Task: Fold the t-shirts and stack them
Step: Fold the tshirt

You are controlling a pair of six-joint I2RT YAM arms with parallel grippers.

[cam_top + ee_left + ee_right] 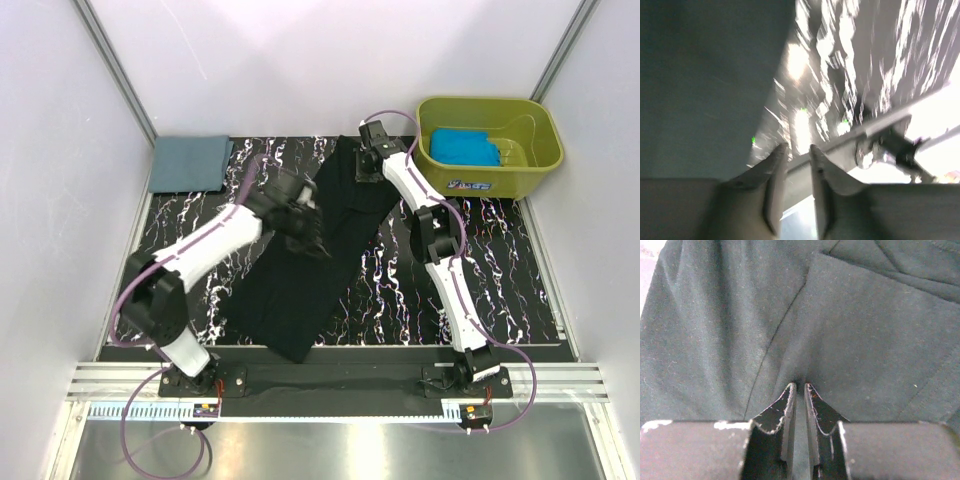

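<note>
The large black t-shirt [300, 290] lies in a long diagonal strip across the marbled tabletop. My right gripper [365, 165] is at its far end, shut on a pinch of the black cloth [865, 315]; the right wrist view shows cloth between the fingertips of this gripper [800, 386]. My left gripper [305, 232] is over the shirt's left edge near its middle. In the blurred left wrist view this gripper [796, 147] stands slightly open with only tabletop and rail showing through the gap. The slate grey-blue t-shirt [190, 163] lies folded at the back left. The turquoise-blue t-shirt [465, 148] sits in the tub.
The olive-green tub [540, 120] stands at the back right corner. White walls close in the left, back and right sides. A metal rail [330, 380] runs along the near edge by the arm bases.
</note>
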